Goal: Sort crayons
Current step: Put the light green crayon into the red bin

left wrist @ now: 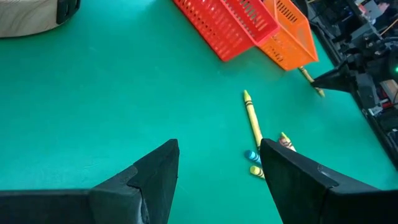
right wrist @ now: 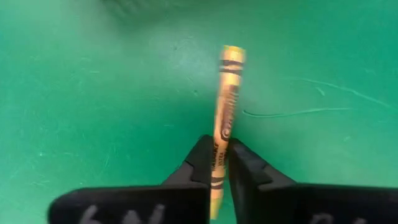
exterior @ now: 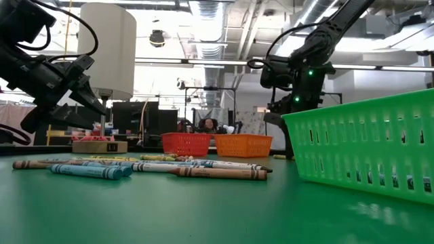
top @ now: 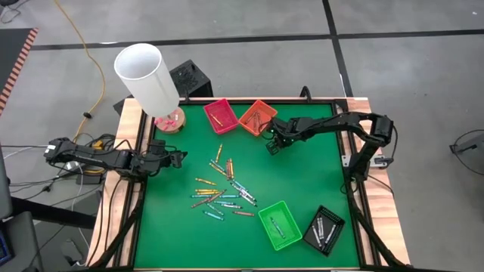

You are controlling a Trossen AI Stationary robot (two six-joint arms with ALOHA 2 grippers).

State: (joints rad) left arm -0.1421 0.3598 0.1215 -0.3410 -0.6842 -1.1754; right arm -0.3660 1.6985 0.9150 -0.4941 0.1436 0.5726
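Item 1. Orange-yellow crayon in the right wrist view: its lower part shows between the two fingers of the right claw closed on it; the far tip is blurred, and the label print cannot be read.

Item 2. Green tray in the low view: cut off by the picture's right edge; its contents are only dimly seen through the mesh.

Item 3. Crayons in the black tray, high view: too small for colours to be told.

Item 4. Left claw in the left wrist view: both fingers are cut off by the bottom edge.

Item 5. Blue crayon, same view: partly hidden behind one finger.
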